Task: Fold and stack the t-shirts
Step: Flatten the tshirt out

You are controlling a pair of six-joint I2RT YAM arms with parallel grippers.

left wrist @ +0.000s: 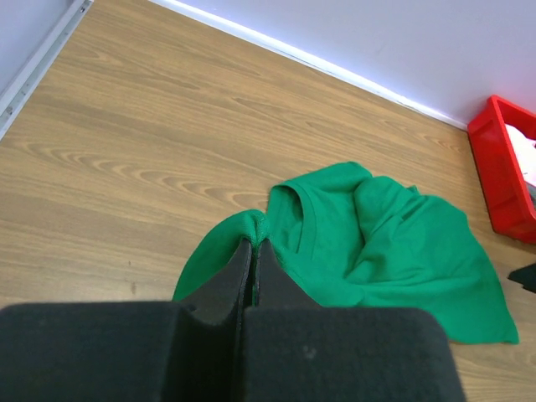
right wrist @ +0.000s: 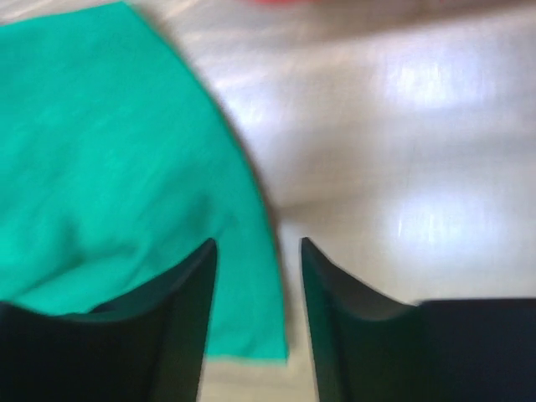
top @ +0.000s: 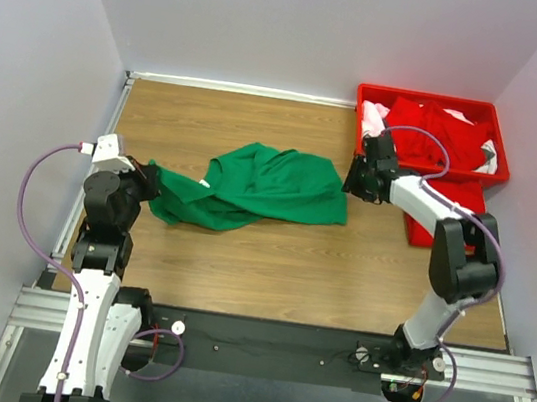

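Left wrist shows us left gripper (left wrist: 254, 244) clamped on green t-shirt (left wrist: 394, 251); we note right gripper (right wrist: 258, 243) parted over its edge.

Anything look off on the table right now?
A red garment lies on the table outside the red bin, partly under the right arm. The green t-shirt is crumpled, one end pinched by the left gripper.

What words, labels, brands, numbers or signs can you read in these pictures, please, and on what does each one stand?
No readable text: none of the three views shows a legible word, number or sign.
The green t-shirt, red bin and wooden table look plain.
A white speck near the shirt's collar is too small to read.
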